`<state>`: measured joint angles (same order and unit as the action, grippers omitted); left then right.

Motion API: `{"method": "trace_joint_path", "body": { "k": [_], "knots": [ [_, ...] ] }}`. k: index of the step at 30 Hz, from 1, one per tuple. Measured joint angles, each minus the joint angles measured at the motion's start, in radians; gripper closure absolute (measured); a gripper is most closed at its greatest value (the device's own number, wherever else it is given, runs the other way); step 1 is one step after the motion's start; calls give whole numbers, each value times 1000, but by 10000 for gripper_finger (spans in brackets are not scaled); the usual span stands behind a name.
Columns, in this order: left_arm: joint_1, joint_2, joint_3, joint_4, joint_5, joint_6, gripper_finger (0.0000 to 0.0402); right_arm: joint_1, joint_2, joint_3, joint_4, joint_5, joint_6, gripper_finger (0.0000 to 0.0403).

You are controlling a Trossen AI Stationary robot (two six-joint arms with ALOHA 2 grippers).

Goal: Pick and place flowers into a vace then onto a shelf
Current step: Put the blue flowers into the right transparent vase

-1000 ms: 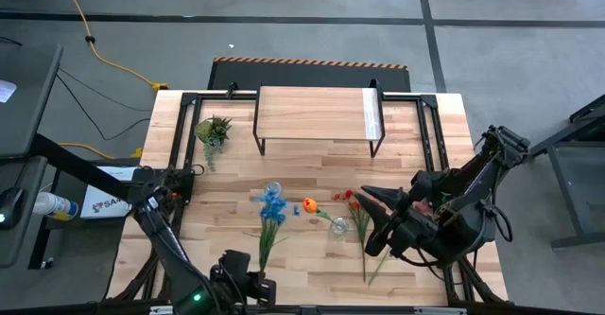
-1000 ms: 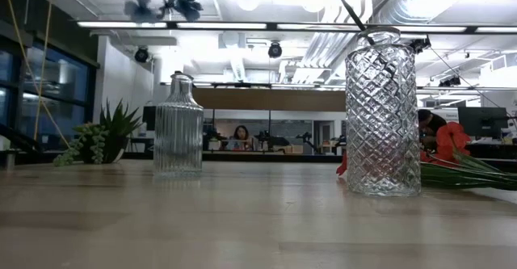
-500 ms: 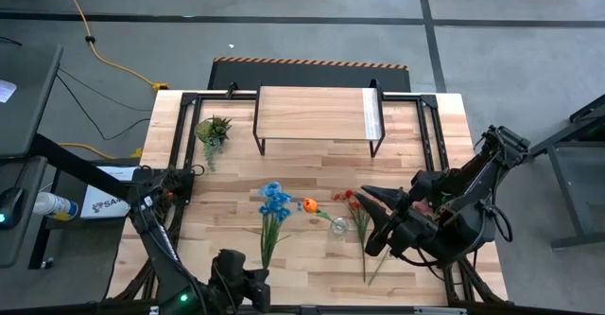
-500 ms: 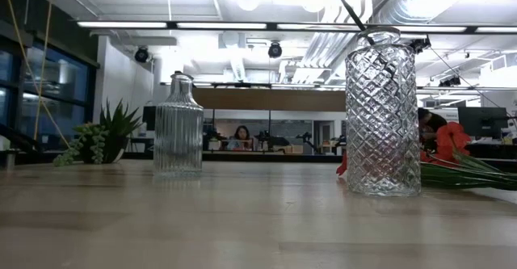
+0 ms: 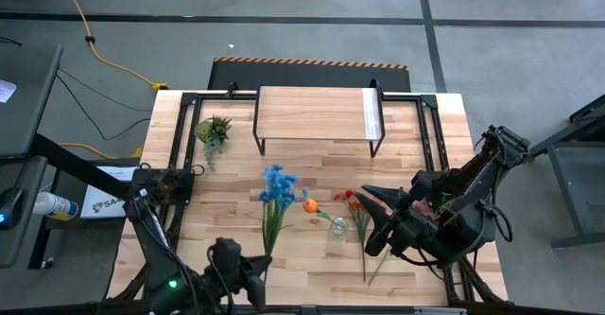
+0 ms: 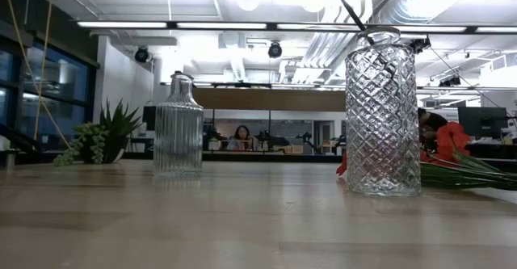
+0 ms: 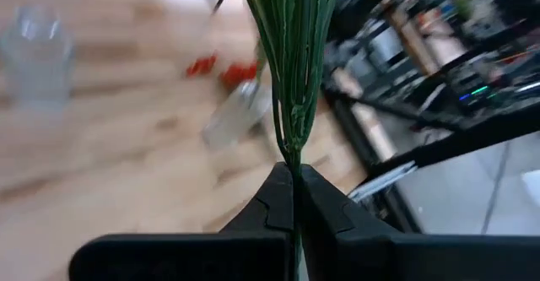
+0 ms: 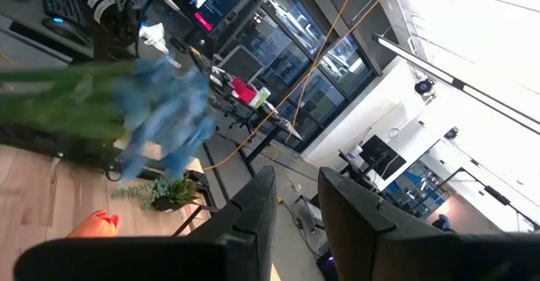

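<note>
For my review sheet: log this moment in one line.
left gripper: shut on blue flowers | right gripper: empty, waiting | shelf: bare

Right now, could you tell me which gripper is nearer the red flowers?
Right. The right gripper sits just beside the red flowers; the left gripper holds blue flowers' stems farther off.

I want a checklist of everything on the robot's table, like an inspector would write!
Surface: wooden table, bare planks between the things.
Job's things: blue flowers held by the stems, lifted over the table; orange tulip standing in the diamond-cut vase; red flowers lying on the table; ribbed glass bottle empty; shelf at the back with nothing on it.
Clutter: small potted plant near the back left corner.
Grippers: left gripper shut on the blue flowers' stems; right gripper waiting beside the red flowers.
Cables: yellow cable on the floor.
Surroundings: a person sitting far behind the table.
</note>
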<state>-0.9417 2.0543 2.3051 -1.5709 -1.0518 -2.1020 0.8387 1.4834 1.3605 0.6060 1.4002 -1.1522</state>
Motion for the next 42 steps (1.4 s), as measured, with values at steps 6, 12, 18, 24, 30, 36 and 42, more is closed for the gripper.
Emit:
{"method": "trace_joint_path", "body": {
  "k": [6, 12, 18, 24, 30, 36, 42],
  "knots": [
    [-1, -56, 0, 0, -163, 141, 366, 0, 0, 0, 0, 0, 0, 320],
    [-1, -110, 0, 0, -287, 300, 366, 0, 0, 0, 0, 0, 0, 320],
    [-1, -165, 0, 12, -397, 468, 366, -2, 0, 0, 0, -4, -8, 320],
    [-1, -205, 0, 91, -456, 724, 366, -3, 0, 0, 0, -9, -8, 320],
    [-1, -223, 0, 218, -462, 1002, 366, -3, 0, 0, 2, -68, -8, 320],
    [-1, -222, 0, 299, -463, 1169, 366, -14, 0, 0, 4, -118, 26, 320],
    [-1, -228, 0, 298, -471, 1177, 366, -29, 0, 0, 4, -122, 53, 320]
  ]
}}
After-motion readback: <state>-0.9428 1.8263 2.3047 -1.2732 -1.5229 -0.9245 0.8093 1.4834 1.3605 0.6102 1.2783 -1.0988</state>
